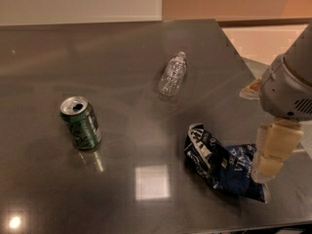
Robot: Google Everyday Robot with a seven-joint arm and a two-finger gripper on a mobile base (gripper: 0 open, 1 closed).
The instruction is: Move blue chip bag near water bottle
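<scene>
The blue chip bag (219, 162) lies crumpled on the dark table near the front right, navy foil with white lettering. The water bottle (173, 73) lies on its side toward the table's middle back, cap pointing away, well apart from the bag. My gripper (267, 168) comes in from the right, its cream-coloured finger hanging over the bag's right end. The arm's grey housing sits above it.
A green soda can (81, 123) stands upright, opened, on the left part of the table (97, 57). The table's right edge runs just behind the arm, with pale floor beyond. A bright light reflection (152, 182) shows on the tabletop near the front.
</scene>
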